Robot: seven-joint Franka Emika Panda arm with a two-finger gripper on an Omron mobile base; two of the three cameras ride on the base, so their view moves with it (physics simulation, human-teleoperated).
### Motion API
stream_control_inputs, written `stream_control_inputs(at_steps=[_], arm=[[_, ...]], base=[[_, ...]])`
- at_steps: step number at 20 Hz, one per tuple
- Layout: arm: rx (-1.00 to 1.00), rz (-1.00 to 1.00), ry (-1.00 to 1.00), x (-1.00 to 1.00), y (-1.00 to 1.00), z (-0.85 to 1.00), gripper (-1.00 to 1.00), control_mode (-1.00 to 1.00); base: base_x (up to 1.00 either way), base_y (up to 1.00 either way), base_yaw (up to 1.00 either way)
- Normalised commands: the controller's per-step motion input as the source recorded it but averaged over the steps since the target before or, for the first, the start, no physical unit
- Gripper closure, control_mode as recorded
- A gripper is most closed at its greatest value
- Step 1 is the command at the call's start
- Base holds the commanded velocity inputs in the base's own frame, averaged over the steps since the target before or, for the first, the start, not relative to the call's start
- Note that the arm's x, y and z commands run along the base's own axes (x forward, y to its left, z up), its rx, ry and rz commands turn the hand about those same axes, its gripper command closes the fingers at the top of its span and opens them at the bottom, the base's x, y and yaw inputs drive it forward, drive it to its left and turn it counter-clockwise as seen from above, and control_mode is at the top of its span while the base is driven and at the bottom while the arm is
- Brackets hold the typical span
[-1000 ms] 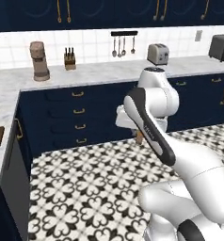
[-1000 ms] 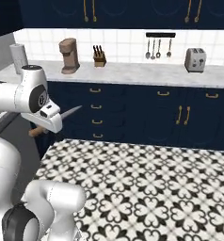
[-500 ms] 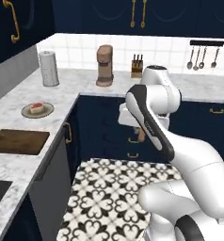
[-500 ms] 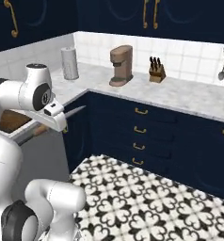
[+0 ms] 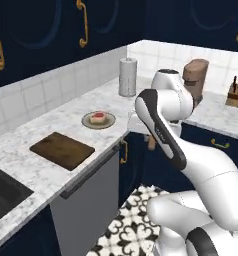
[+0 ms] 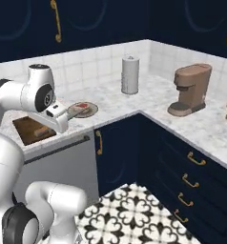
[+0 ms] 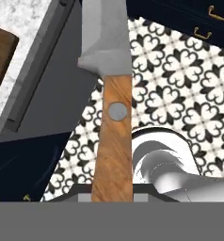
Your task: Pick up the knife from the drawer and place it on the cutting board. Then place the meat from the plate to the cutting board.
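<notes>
Left to right on the worktop [image 5: 51, 175]: cutting board [image 5: 62, 150] lies near the front edge, bare; next the plate [image 5: 98, 120] w/ the meat [image 5: 97, 117] on it, further back toward the corner; then a paper-towel roll [image 5: 127, 76] near the back wall. The coffee maker [image 6: 189, 89] is on the adjoining run. The gripper [image 6: 53, 119] holds the knife [image 7: 111, 117] by its wooden handle, blade pointing away from the hand, out past the worktop's front edge, over dishwasher front and floor. The board sits to the hand's left in the hand view, its long axis roughly square to the front edge. Judgement: carry knife in over the edge & lay it along the board. Open room above the board; plate is just beside it, so keep the blade clear.
</notes>
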Motion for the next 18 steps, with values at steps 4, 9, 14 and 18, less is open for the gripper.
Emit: stream_control_inputs(at_steps=[4,9,14,18], arm=[[0.00,0.00,0.00,0.00,0.00,0.00,1.00,1.00],[0.00,0.00,0.00,0.00,0.00,0.00,1.00,1.00],[0.00,0.00,0.00,0.00,0.00,0.00,1.00,1.00],[0.00,0.00,0.00,0.00,0.00,0.00,1.00,1.00]], base=[[0.82,-0.19,0.79],[0.56,-0.49,0.66],[0.76,-0.43,0.37],[0.77,-0.05,0.22]])
